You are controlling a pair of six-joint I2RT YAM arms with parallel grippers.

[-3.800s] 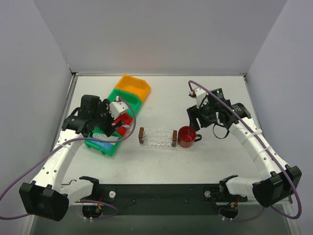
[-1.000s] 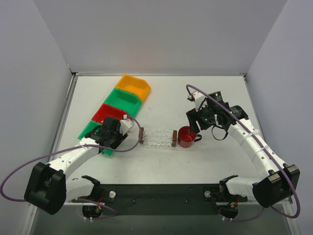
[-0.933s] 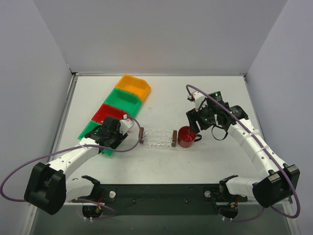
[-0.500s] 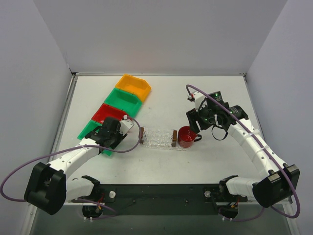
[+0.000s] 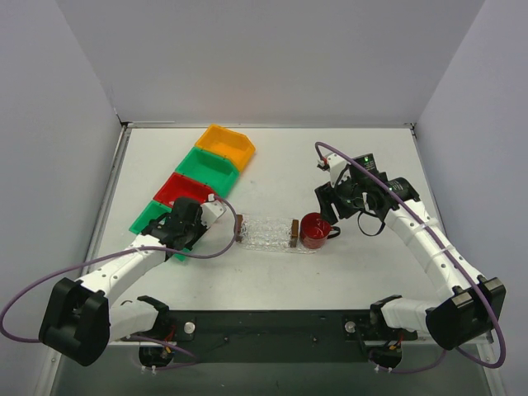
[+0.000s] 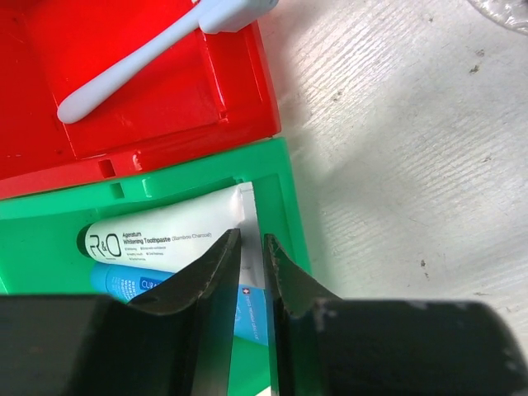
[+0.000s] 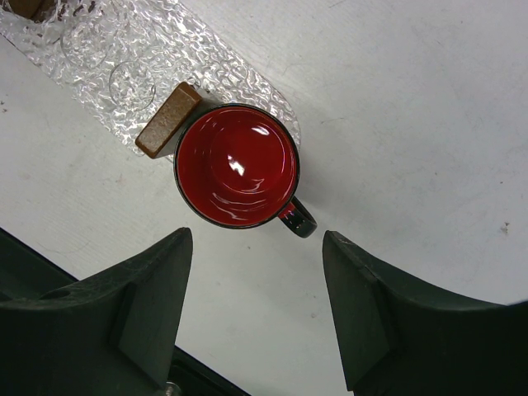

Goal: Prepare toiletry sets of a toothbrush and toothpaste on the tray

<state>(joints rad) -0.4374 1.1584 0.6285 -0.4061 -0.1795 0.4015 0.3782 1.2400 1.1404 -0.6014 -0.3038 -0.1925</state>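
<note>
In the left wrist view the silver-grey toothpaste [image 6: 165, 235] lies in the near green bin [image 6: 285, 177], on top of a blue tube [image 6: 124, 280]. My left gripper [image 6: 252, 235] reaches down into this bin, its jaws drawn close on the flat end of the silver-grey tube. The toothbrush [image 6: 140, 62] rests in the red bin [image 6: 239, 91] beside it. The clear tray [image 5: 266, 232] with brown handles sits mid-table and holds nothing. My right gripper [image 7: 256, 235] hangs open over bare table beside the tray's right end.
A red mug [image 5: 314, 230] stands against the tray's right handle, just ahead of my right fingers [image 7: 148, 289]. A second green bin [image 5: 208, 167] and an orange bin [image 5: 224, 146] continue the row toward the back. The left gripper [image 5: 188, 223] is low at the row's near end.
The left jaws have narrowed onto the tube's flat end. Before that the left arm came down from above the bins into the near green one. The right arm has stayed put.
</note>
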